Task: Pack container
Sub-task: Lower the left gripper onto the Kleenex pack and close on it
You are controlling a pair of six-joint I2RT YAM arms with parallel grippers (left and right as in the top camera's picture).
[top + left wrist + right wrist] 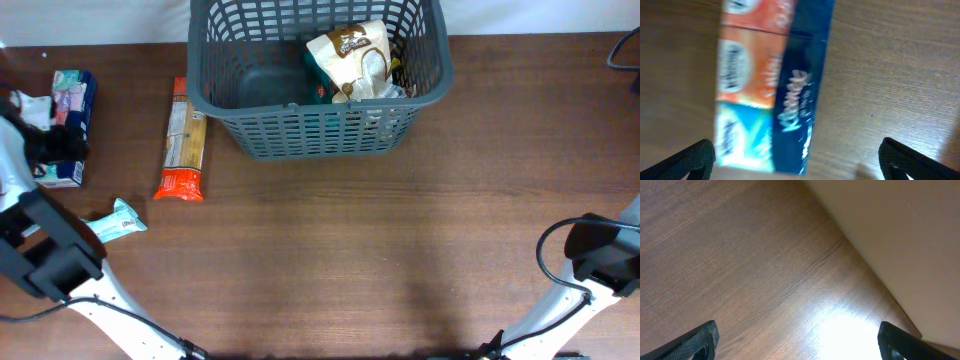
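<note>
**Operator:** Where is the container?

**Note-taker:** Your container (320, 130) stands at the far middle of the surface (350, 260), upright. A white-and-brown packet (352, 55) leans in its right half, with a green packet (322, 92) beside it. The left half shows bare base.

**Operator:** And outside it?

**Note-taker:** Left of the container, right beside it, lies a long orange-ended packet (183, 140). A small teal packet (120, 222) sits nearer your left arm. A blue tissue pack (772, 85) is at the far left edge.

**Operator:** Fingers?

**Note-taker:** Your left fingers (695, 160) stand wide above the tissue pack and hold nothing. The wrist view is blurred, and the pack's near end sits closer to the left-hand finger; I cannot tell whether they touch. Your right fingers (697, 342) are also spread wide and empty, over bare wood at the surface's edge.
</note>
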